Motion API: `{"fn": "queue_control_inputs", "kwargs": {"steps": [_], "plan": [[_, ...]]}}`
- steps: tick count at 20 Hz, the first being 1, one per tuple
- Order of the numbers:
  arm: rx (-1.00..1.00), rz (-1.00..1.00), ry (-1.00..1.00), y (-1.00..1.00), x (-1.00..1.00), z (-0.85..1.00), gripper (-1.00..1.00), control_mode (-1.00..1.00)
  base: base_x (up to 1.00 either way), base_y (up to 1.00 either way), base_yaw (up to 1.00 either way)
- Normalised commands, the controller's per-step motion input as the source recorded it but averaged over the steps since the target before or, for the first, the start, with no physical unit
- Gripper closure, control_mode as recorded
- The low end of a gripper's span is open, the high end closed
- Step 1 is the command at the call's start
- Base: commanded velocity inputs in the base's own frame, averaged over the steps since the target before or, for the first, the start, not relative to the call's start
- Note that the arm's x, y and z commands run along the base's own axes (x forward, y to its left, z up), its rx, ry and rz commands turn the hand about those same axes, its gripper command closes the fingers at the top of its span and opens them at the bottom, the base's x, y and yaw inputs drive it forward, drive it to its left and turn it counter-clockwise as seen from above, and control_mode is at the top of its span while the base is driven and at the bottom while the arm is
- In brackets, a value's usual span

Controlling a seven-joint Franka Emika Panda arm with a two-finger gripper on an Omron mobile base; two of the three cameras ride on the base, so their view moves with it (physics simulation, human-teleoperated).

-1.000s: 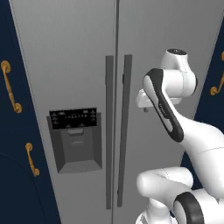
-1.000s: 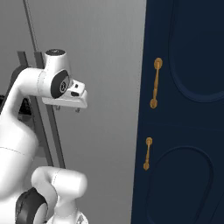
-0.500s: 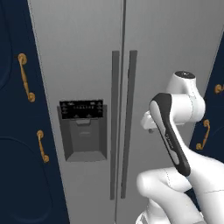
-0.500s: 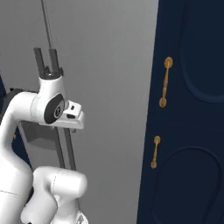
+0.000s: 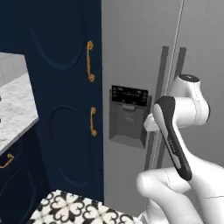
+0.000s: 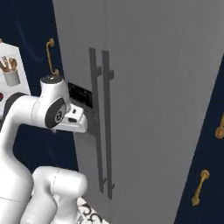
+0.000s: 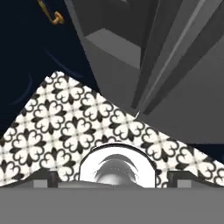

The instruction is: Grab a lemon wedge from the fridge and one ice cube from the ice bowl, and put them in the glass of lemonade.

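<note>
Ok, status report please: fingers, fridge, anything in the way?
Fingers open, holding nothing. Fridge shut, both doors closed, handles untouched. Nothing between arm and doors.

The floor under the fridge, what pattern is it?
Black-and-white ornamental floor tiles, clearest in the hand view.

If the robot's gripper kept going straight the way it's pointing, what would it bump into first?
Probably the patterned floor at the foot of the fridge. The hand view looks down along the gripper at those tiles, just in front of the closed fridge doors. Depth is hard to judge, so that is a guess.
</note>
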Motion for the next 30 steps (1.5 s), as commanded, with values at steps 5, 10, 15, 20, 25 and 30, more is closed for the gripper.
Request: {"fn": "queue_control_inputs", "kwargs": {"steps": [5,10,15,20,25,30], "plan": [[0.0,0.0,0.0,0.0,0.0,0.0,-1.0,1.0,0.31,0.22,0.86],[0.0,0.0,0.0,0.0,0.0,0.0,-1.0,1.0,0.72,0.17,0.78],[0.0,0.0,0.0,0.0,0.0,0.0,-1.0,1.0,0.99,0.12,0.69],[0.0,0.0,0.0,0.0,0.0,0.0,-1.0,1.0,1.0,0.04,0.59],[0.0,0.0,0.0,0.0,0.0,0.0,-1.0,1.0,0.6,-0.23,0.34],[0.0,0.0,0.0,0.0,0.0,0.0,-1.0,1.0,0.31,-0.6,0.08]]}}
